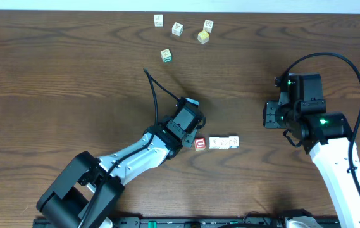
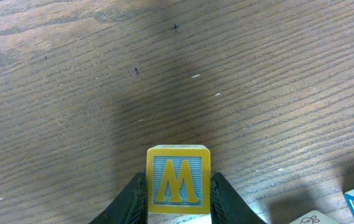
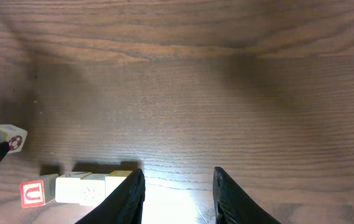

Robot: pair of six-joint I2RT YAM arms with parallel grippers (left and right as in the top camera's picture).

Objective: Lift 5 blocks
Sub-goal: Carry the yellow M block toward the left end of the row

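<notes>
left hand (image 2: 178, 179): pinched in narrow, fingers (image 2: 133, 199) snug on both side faces of one cube, so I'd call that a grip

yellow M block (image 2: 178, 163): right between my left fingertips, M face looking back at my wrist cam; can't tell if its bottom is off the table (image 1: 72, 76) or resting on it

spare cubes (image 1: 177, 28): way out past my left fingertips, well apart from everything, not my business I think

red U block (image 1: 200, 144): just beside my left hand, on its right side, heading a short row

whitish blocks (image 1: 224, 143): a small gap away from the red one and running on toward my right hand; looks like three, but the seams are hard to read from above

right hand (image 3: 178, 174): fingers parted partway with only bare wood between them, holding nothing, parked well off the row's far end

step: my guess is I'm fetching the fifth cube to join the other four

next: probably carry the M block to an end of the row, set it flush and square, then get both hands on the line's two ends

needs: a straight line with no gaps, or a squeeze from the ends will likely buckle it
</notes>
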